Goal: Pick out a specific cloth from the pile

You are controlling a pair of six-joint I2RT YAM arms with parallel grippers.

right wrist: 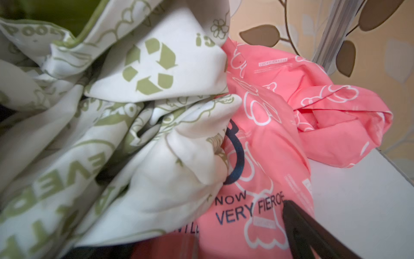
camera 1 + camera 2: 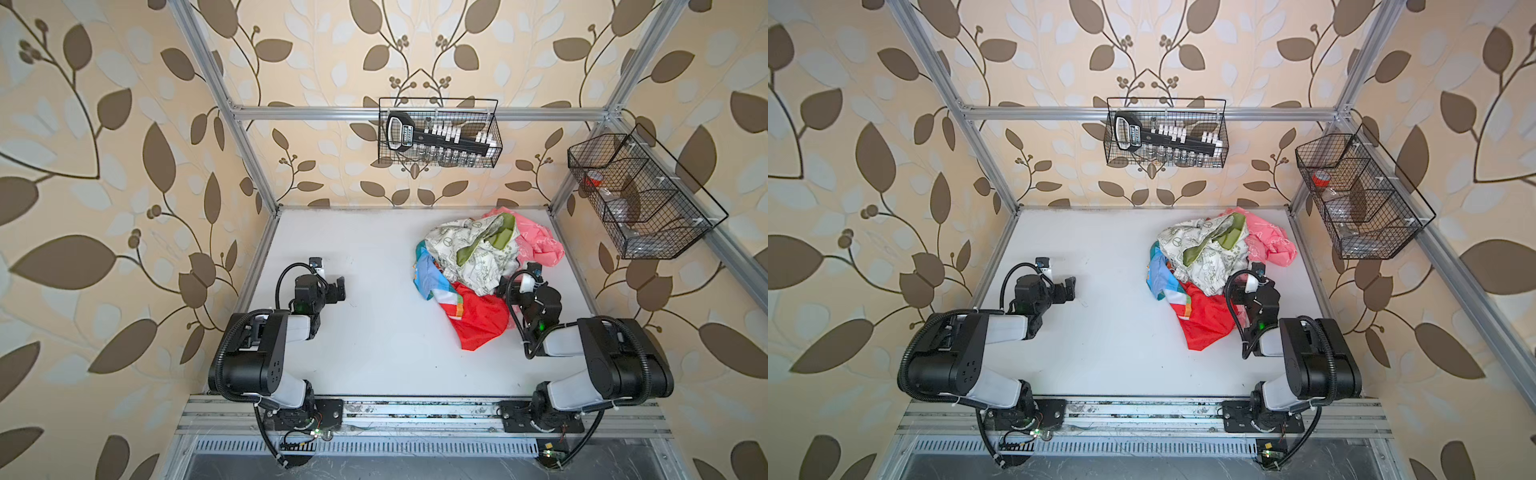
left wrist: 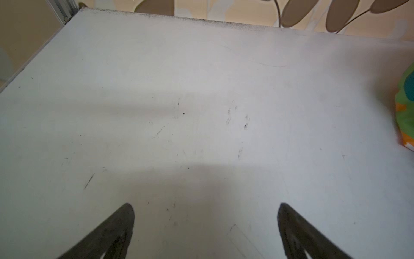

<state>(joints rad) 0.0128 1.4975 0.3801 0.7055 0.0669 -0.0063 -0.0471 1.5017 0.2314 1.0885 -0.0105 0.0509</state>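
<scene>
The pile (image 2: 478, 266) (image 2: 1208, 266) lies at the table's back right. Its cream cloth with green print (image 1: 134, 112) sits on top, partly covering the salmon-pink cloth (image 2: 540, 241) (image 2: 1273, 241) (image 1: 268, 139), which has white bear outlines, a navy outline and the dark lettering "NOW VERY FIERCE". My right gripper (image 2: 513, 289) (image 2: 1237, 291) (image 1: 208, 208) is pushed into the near right side of the pile and stands open. One of its fingers (image 1: 302, 228) rests at the pink cloth's edge; the other is hidden under cream fabric. My left gripper (image 2: 338, 289) (image 2: 1069, 289) (image 3: 206, 205) hangs open over bare table.
A red cloth (image 2: 478, 320) and a striped cloth (image 2: 432, 282) (image 3: 406, 107) form the pile's near left side. Wire baskets hang on the back wall (image 2: 438, 133) and the right frame (image 2: 640, 195). The white table (image 2: 374, 332) ends at aluminium frame posts.
</scene>
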